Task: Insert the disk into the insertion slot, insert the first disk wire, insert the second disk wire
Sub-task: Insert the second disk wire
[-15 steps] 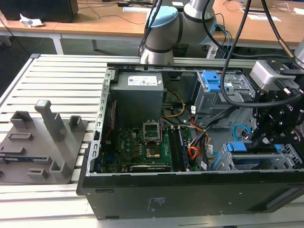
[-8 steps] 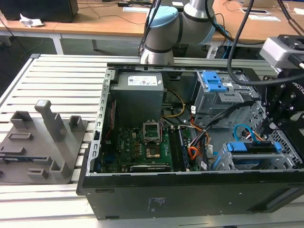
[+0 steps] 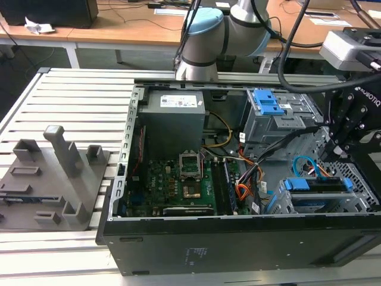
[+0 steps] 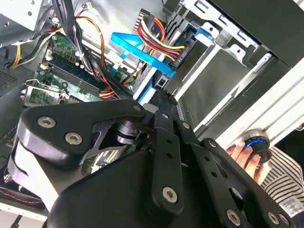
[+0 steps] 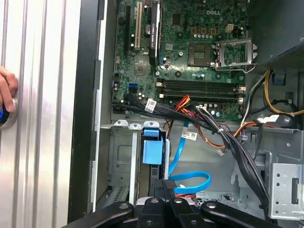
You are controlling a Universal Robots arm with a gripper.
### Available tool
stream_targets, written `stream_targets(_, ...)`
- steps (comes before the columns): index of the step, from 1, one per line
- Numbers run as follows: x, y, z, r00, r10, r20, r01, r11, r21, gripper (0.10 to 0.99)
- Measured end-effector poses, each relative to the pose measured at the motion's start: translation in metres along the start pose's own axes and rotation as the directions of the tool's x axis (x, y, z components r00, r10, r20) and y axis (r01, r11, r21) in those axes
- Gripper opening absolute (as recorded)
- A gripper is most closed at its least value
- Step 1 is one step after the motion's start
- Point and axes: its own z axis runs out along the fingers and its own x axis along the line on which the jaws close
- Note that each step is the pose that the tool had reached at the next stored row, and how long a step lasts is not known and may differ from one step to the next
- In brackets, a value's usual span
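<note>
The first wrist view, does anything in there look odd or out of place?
Yes: a person's hand rests on a round button at the edge of the slatted table, beside the open computer case. Inside, nothing looks damaged.

A slatted aluminium table (image 3: 71, 89) stands before wooden desks (image 3: 137, 27), seemingly over dark flooring (image 3: 18, 71).

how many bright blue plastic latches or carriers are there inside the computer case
2: one on the upper drive cage at the case's far side, one framing the disk in the insertion slot near the gripper. Others may be hidden.
</note>
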Motion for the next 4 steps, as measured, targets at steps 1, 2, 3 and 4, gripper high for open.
stream_targets(1,0.0000,0.0001,0.0000,1.0000,0.000,0.0001,0.000,1.0000,0.000,0.106)
stream_targets(2,0.0000,0.0002,0.0000,1.0000,0.000,0.0000,0.000,1.0000,0.000,0.106)
stream_targets(3,0.0000,0.0003,0.0000,1.0000,0.000,0.0000,0.000,1.0000,0.000,0.106)
stream_targets(4,0.0000,0.0003,0.0000,1.0000,0.000,0.0001,0.000,1.0000,0.000,0.106)
